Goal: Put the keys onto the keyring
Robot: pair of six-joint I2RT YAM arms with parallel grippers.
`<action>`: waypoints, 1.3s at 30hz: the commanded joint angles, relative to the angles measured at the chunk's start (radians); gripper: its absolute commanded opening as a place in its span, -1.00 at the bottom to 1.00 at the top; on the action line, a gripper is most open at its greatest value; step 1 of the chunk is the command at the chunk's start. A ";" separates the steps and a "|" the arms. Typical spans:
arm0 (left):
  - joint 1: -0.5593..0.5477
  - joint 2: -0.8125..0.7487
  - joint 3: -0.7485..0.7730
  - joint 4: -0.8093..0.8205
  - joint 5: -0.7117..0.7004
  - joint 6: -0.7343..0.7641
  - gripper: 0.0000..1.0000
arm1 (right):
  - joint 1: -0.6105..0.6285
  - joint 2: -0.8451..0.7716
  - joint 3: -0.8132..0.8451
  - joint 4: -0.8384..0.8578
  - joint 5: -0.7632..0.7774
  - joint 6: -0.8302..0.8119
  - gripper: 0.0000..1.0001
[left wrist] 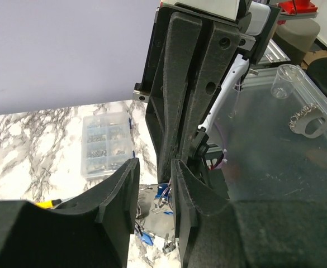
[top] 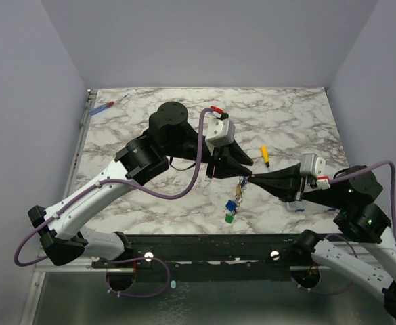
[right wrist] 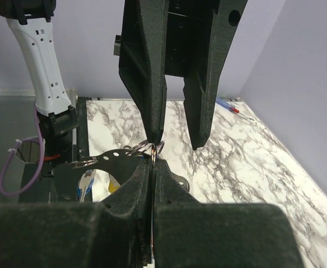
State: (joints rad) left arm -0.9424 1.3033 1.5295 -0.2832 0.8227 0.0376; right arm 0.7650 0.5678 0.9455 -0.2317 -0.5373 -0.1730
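Note:
My right gripper (top: 253, 177) (right wrist: 153, 161) is shut on the thin silver keyring (right wrist: 146, 148), which sticks up just above its fingertips. My left gripper (top: 242, 166) (right wrist: 175, 143) (left wrist: 155, 164) is open and faces it. One of its fingertips (right wrist: 153, 138) touches the ring's top and the other hangs free to the right. Small silver keys with blue, yellow and green tags (top: 231, 206) hang from the ring just below the two grippers. Some show between the left fingers (left wrist: 163, 192). Keys with blue and yellow tags (right wrist: 85, 184) show below and left of the ring.
A yellow-handled screwdriver (top: 265, 156) lies right of the left gripper. A small clear plastic box (left wrist: 104, 142) stands beyond the right gripper. A blue and red screwdriver (top: 103, 107) lies at the far left corner. The table's near edge is a metal rail (top: 204, 247).

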 commanded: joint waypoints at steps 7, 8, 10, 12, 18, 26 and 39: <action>0.000 -0.004 -0.043 0.033 0.028 -0.020 -0.17 | 0.005 0.002 0.046 0.036 0.049 0.018 -0.99; 0.000 -0.005 -0.046 0.035 0.027 -0.020 -0.15 | 0.004 0.004 0.047 0.035 0.051 0.018 -0.99; 0.000 -0.012 -0.048 0.042 0.019 -0.020 -0.09 | 0.006 0.007 0.048 0.030 0.054 0.018 -0.98; 0.000 -0.020 -0.051 0.051 0.010 -0.023 -0.06 | 0.006 0.010 0.046 0.028 0.055 0.020 -0.98; 0.000 -0.033 -0.062 0.066 0.007 -0.034 -0.24 | 0.005 0.004 0.044 0.039 0.055 0.029 -0.99; 0.000 -0.038 -0.088 0.067 -0.008 -0.027 -0.38 | 0.005 -0.010 0.052 0.054 0.050 0.040 -0.99; 0.000 -0.035 -0.115 0.065 -0.036 -0.017 -1.00 | 0.006 -0.046 0.028 0.085 0.043 0.049 -0.99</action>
State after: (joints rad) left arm -0.9451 1.2797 1.4364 -0.1898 0.8227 0.0162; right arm 0.7647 0.5545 0.9474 -0.2417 -0.5011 -0.1291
